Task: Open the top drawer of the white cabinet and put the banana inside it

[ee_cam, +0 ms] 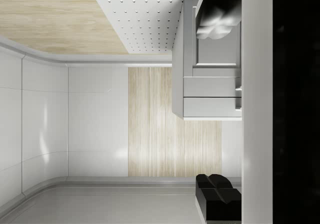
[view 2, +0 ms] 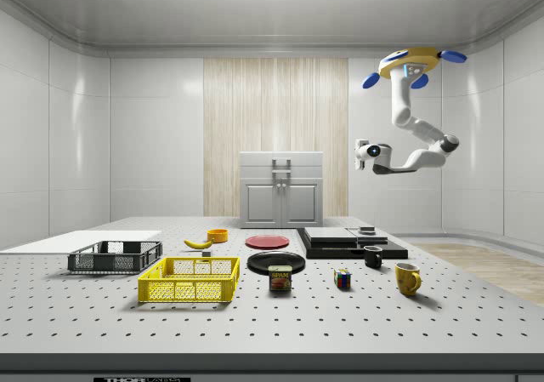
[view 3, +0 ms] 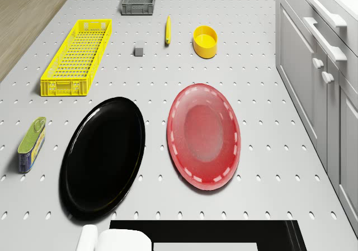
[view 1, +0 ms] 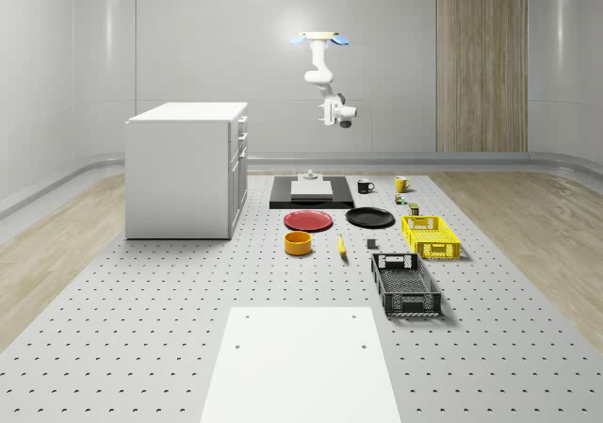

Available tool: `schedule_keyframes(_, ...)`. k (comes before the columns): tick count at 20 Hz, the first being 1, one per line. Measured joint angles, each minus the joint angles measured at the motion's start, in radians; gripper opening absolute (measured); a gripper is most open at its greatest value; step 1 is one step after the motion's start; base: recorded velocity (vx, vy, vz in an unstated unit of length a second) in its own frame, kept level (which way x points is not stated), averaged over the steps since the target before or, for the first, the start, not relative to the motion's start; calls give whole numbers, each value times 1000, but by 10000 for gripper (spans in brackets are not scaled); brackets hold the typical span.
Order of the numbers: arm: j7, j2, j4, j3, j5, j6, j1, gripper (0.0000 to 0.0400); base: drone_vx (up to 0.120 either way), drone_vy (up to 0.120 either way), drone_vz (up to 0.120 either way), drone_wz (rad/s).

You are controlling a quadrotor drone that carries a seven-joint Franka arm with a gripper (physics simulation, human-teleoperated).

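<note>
My drone (view 1: 320,38) hovers high over the far end of the tabletop (view 1: 170,300), above the black pad (view 1: 311,195), its arm bent down and the end effector (view 2: 360,154) held in mid-air, empty and pointed toward the cabinet (view 1: 186,169). I cannot tell from here how far its fingers (ee_cam: 216,184) are parted. The cabinet stands ahead of the end effector and lower, all drawers closed, the top drawer's handle (view 3: 327,9) sticking out. The banana (view 1: 342,246) lies on the tabletop far below and well apart from the end effector, just beside the yellow bowl (view 1: 298,243), between it and the yellow crate (view 1: 430,235). Red plate (view 3: 204,135) and black plate (view 3: 102,155) sit beneath the drone
</note>
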Motion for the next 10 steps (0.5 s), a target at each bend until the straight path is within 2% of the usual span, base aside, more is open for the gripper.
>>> schedule_keyframes(10,26,-44,-6,-22,-32,44,50,400,120,-120,0,0)
